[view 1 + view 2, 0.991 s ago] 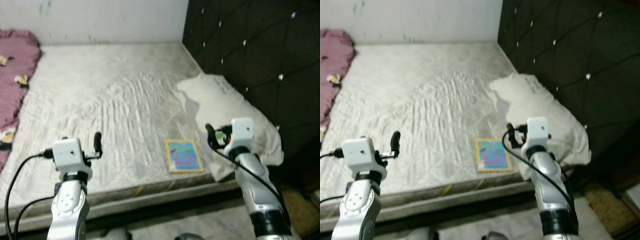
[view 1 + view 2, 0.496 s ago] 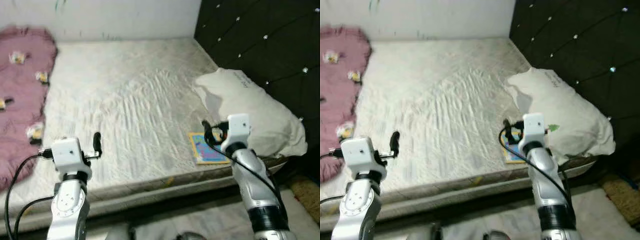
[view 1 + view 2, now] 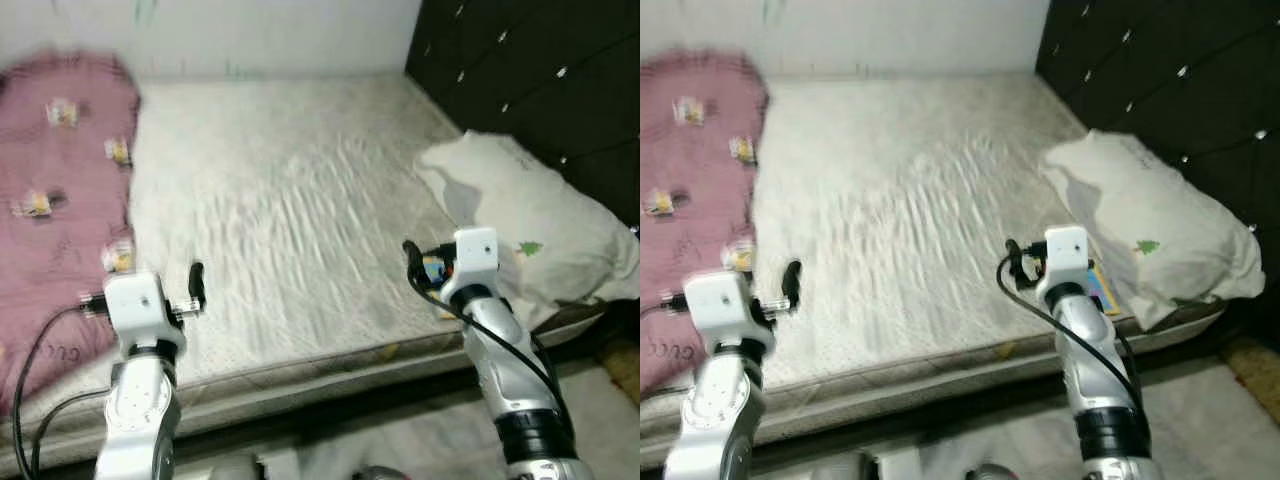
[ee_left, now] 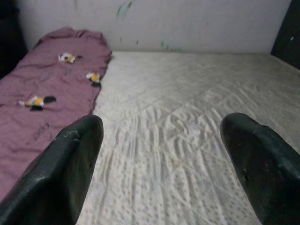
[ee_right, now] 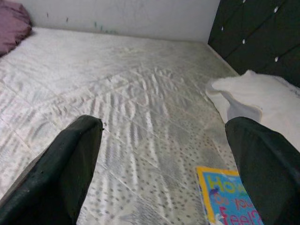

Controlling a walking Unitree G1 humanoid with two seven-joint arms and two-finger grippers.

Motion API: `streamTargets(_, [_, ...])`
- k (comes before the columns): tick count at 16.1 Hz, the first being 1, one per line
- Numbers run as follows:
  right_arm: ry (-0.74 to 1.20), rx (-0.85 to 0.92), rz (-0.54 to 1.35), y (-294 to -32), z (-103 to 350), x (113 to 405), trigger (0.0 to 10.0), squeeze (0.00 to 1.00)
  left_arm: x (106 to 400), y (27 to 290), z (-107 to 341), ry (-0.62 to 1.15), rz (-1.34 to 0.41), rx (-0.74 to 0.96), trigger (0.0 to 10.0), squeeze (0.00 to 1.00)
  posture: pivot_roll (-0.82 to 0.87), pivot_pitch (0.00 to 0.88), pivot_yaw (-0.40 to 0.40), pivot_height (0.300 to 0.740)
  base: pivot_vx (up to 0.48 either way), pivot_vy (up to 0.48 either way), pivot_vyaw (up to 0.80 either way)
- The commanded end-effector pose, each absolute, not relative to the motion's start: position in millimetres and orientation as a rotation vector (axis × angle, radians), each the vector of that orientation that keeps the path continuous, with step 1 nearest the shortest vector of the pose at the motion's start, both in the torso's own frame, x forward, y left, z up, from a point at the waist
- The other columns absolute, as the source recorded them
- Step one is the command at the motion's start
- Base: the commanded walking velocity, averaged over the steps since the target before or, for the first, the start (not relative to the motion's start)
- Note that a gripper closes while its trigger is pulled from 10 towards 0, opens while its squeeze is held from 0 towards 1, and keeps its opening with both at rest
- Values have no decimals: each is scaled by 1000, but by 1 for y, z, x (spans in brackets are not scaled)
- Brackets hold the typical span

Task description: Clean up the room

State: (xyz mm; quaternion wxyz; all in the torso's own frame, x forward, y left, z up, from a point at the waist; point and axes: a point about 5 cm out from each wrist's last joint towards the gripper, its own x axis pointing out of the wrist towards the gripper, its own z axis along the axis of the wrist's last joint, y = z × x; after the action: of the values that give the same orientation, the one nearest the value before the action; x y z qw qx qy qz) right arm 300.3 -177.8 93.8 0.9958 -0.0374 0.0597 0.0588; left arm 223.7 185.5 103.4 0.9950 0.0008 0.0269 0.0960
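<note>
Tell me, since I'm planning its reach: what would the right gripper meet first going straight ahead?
Probably the mattress; the right gripper, fingers open, points over it, with the book just off-line.

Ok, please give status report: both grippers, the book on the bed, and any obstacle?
Left gripper open, empty, over the mattress. Right gripper open, empty, near the book. Book flat at the bed edge beside the pillow. Nothing between gripper and book.

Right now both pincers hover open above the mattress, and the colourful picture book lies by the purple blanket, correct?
Not quite. The colourful picture book lies beside the white pillow, as the right wrist view shows; the purple blanket is along the left edge of the mattress. Both the left pincer and right pincer are open.
</note>
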Motion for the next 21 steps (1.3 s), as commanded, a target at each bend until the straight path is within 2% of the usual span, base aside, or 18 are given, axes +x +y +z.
streamTargets(1, [97,-74,133,-173,100,303,10000,0,223,190,106,46,198,17,10000,0,18,0,-63,740,0,480,0])
streamTargets(21, [79,-105,205,-162,103,307,10000,0,226,186,107,40,197,-6,10000,0,6,0,-70,740,0,480,0])
